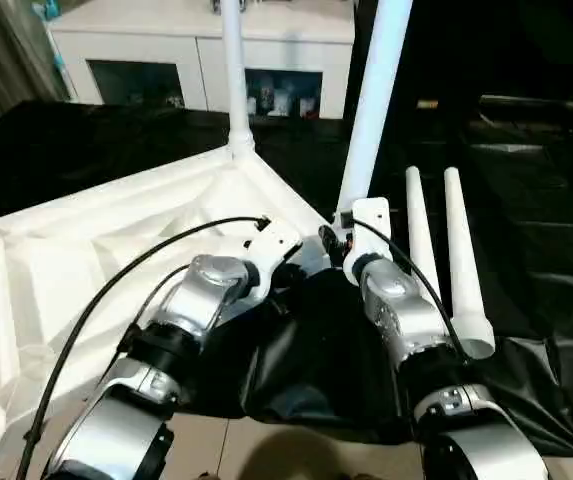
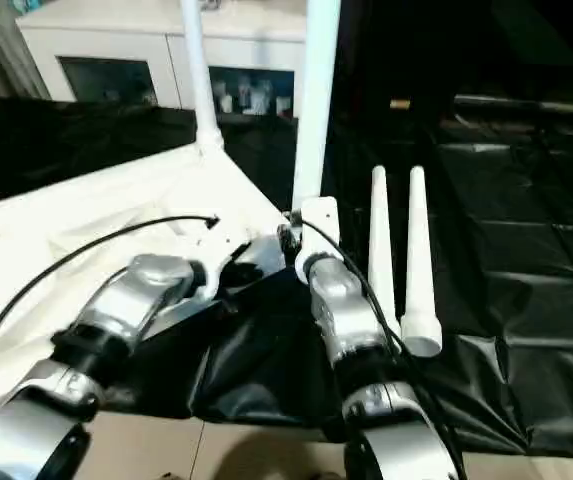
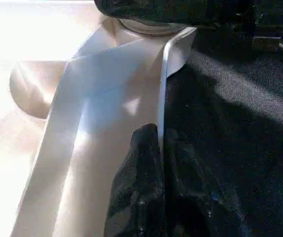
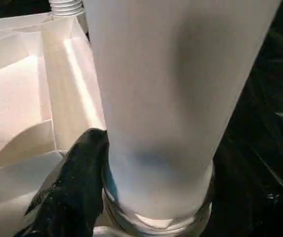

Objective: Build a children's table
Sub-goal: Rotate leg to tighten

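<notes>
Two white legs point(image 1: 446, 255) lie side by side on the black sheet point(image 1: 536, 200) to my right, loose and pointing away from me. Left of them I see the white table top point(image 1: 76, 260) lying upside down, its ribbed underside facing up. One leg point(image 1: 234, 75) already stands upright in the far corner socket. A second upright leg point(image 1: 376, 100) rises from the near corner, leaning slightly to the right. My right gripper point(image 1: 351, 225) sits at the base of this leg; its wrist view shows one black finger point(image 4: 77, 182) pressed against the leg's side just above the socket ring, jaws partly open around the tube. My left gripper point(image 1: 276, 245) is beside it at the table's corner edge, fingers closed together, with the thin white rim pinched between both black fingers. Beyond the sheet stands a white cabinet point(image 1: 196, 50) with glass doors.
</notes>
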Motion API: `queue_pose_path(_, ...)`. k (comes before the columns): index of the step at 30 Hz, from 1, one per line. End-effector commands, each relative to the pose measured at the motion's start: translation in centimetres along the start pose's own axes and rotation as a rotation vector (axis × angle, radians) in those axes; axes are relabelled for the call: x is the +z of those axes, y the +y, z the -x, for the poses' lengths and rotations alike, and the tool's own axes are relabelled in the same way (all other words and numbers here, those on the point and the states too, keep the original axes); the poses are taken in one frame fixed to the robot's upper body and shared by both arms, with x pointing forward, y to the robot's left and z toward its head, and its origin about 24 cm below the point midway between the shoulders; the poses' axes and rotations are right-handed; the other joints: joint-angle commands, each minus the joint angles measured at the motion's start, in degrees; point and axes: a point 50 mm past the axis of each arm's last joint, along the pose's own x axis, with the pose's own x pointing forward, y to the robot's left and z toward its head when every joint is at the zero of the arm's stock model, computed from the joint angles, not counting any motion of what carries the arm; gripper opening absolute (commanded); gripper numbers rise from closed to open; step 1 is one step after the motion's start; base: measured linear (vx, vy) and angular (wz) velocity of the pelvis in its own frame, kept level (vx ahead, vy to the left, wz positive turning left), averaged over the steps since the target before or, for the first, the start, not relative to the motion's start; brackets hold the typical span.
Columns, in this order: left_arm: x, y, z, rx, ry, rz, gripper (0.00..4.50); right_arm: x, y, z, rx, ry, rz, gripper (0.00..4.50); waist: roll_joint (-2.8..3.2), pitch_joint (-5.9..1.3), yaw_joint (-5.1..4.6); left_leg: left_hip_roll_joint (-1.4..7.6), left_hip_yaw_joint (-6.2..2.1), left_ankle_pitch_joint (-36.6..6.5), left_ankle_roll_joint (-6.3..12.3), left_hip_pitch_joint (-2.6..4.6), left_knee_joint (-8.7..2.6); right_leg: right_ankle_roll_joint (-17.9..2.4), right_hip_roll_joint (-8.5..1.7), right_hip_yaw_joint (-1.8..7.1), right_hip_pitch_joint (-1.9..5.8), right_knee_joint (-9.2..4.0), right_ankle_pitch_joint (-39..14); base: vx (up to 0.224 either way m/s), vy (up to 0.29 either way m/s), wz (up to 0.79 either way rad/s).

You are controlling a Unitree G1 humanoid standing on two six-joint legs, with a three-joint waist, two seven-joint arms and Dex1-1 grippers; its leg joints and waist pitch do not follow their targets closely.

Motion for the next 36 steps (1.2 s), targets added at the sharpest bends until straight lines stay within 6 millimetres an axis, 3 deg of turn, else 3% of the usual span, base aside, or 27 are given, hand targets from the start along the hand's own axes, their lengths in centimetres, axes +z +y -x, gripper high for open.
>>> queue_pose_path(1,-0.1,1.1,0.1,0.140,-0.020,0.037,0.00,-2.2,4.2,0.3,0.169,0.088,-0.097,2.67,-0.37,-3.18,-0.18,0.45,-0.44,-19.02,1.38,0.30,-4.34,-5.75,-2.95,1.62,2.05,-5.20,-26.14,0.000,0.000,0.00)
queue_pose_path(4,-0.2,1.0,0.3,0.105,-0.035,0.006,0.00,-2.0,3.9,0.3,0.177,0.072,-0.114,3.02,-0.51,-3.08,-0.25,0.36,-0.30,-19.34,1.70,0.33,-4.36,-6.37,-2.98,1.69,1.98,-5.21,-25.90,0.000,0.000,0.00)
queue_pose_path(5,-0.2,1.0,0.3,0.105,-0.036,0.005,0.00,-2.0,3.9,0.3,0.177,0.072,-0.114,3.39,-0.51,-3.08,-0.25,0.34,-0.31,-19.51,1.87,0.34,-4.38,-6.23,-3.05,1.69,1.98,-5.29,-26.30,0.000,0.000,0.00)
queue_pose_path(8,-0.5,0.8,0.6,0.060,-0.043,-0.018,0.00,-1.5,3.2,0.2,0.182,0.033,-0.090,3.42,-0.54,-2.96,-0.47,0.26,-0.35,-20.06,2.10,0.17,-4.38,-5.28,-3.19,1.63,1.90,-5.64,-29.10,0.000,0.000,0.00)
queue_pose_path(9,-0.7,0.8,0.7,0.053,-0.037,-0.014,0.00,-1.2,2.9,0.3,0.192,0.015,-0.073,3.63,-0.61,-3.00,-0.74,0.20,-0.58,-19.14,2.00,-0.49,-4.53,-4.77,-3.29,1.43,2.49,-5.51,-29.63,0.000,0.000,0.00)
queue_pose_path(10,-0.8,0.8,0.9,0.033,-0.040,-0.030,0.00,-0.9,2.6,0.3,0.207,-0.008,-0.048,3.77,-0.48,-2.94,-0.80,0.26,-0.66,-18.59,1.94,-0.73,-4.66,-4.26,-3.25,1.30,2.59,-5.63,-30.33,0.000,0.000,0.00)
queue_pose_path(12,-1.2,0.8,1.3,0.003,-0.037,-0.049,0.00,-0.4,2.0,0.6,0.248,-0.047,0.030,3.84,-0.72,-3.01,-0.71,0.33,-0.52,-18.58,2.14,-0.26,-4.46,-4.52,-3.33,1.51,2.17,-5.75,-30.03,0.000,0.000,0.00)
queue_pose_path(13,-1.6,0.8,1.8,-0.028,-0.037,-0.074,0.00,-0.2,1.6,0.9,0.297,-0.067,0.129,3.84,-0.74,-3.14,-0.45,0.47,-0.30,-17.37,2.47,-0.15,-4.45,-5.07,-3.19,1.73,2.12,-5.58,-27.96,0.000,0.000,0.00)
queue_pose_path(21,-2.4,0.8,3.9,-0.165,-0.058,-0.146,0.00,0.9,-1.0,2.4,0.412,-0.137,0.224,3.84,-0.38,-3.71,0.07,0.86,0.18,-11.67,3.86,-0.30,-4.09,-9.82,-3.08,2.17,2.44,-4.18,-17.86,0.007,-0.003,0.00)
queue_pose_path(23,-2.4,0.3,4.9,-0.264,-0.082,-0.177,0.00,0.8,-1.3,3.3,0.527,-0.124,0.241,3.84,-0.29,-4.16,0.29,1.02,0.12,-8.50,4.57,-0.62,-3.90,-11.06,-3.10,2.24,3.02,-3.33,-12.02,0.057,-0.017,0.01)
queue_pose_path(25,-2.5,0.1,5.3,-0.305,-0.080,-0.184,0.00,0.6,-1.3,3.8,0.588,-0.106,0.242,3.84,-0.05,-4.18,0.31,0.99,0.33,-6.68,5.59,-0.63,-3.63,-12.92,-2.80,2.30,2.77,-2.79,-7.08,0.061,-0.003,0.00)
queue_pose_path(26,-2.6,-0.2,5.8,-0.348,-0.071,-0.200,0.00,0.3,-1.3,4.3,0.649,-0.091,0.267,3.84,-0.05,-4.37,0.43,1.09,0.15,-4.77,6.29,-0.93,-3.50,-14.07,-2.73,2.25,3.16,-2.08,-2.48,0.052,0.008,-0.01)
queue_pose_path(29,-2.8,-0.3,6.8,-0.397,-0.063,-0.217,0.00,-0.6,-1.2,5.8,0.812,-0.037,0.317,3.84,0.03,-4.56,0.71,1.18,0.38,-4.73,6.93,-0.41,-3.12,-15.62,-2.58,2.33,2.94,-1.70,0.81,0.035,0.011,0.00)
queue_pose_path(31,-2.8,-0.3,7.0,-0.399,-0.065,-0.216,0.00,-0.7,-1.3,6.1,0.833,-0.030,0.318,3.84,0.01,-4.26,0.82,1.18,0.45,-5.62,7.23,-0.63,-3.24,-15.72,-2.60,2.27,2.96,-1.85,0.11,0.000,0.000,0.00)
queue_pose_path(34,-3.0,0.1,7.4,-0.383,-0.056,-0.216,0.00,-0.7,-1.6,6.7,0.883,-0.017,0.343,3.84,-0.13,-3.86,0.87,1.21,0.45,-10.33,5.03,-0.38,-3.59,-13.96,-2.87,2.34,2.86,-2.73,-8.73,0.000,0.000,0.00)
queue_pose_path(36,-3.0,0.1,7.4,-0.383,-0.055,-0.215,0.00,-0.7,-1.7,6.8,0.884,-0.015,0.344,3.84,-0.22,-3.81,0.91,1.17,0.41,-11.11,4.09,-0.35,-3.59,-12.75,-3.01,2.45,2.78,-3.04,-12.04,0.000,0.000,0.00)
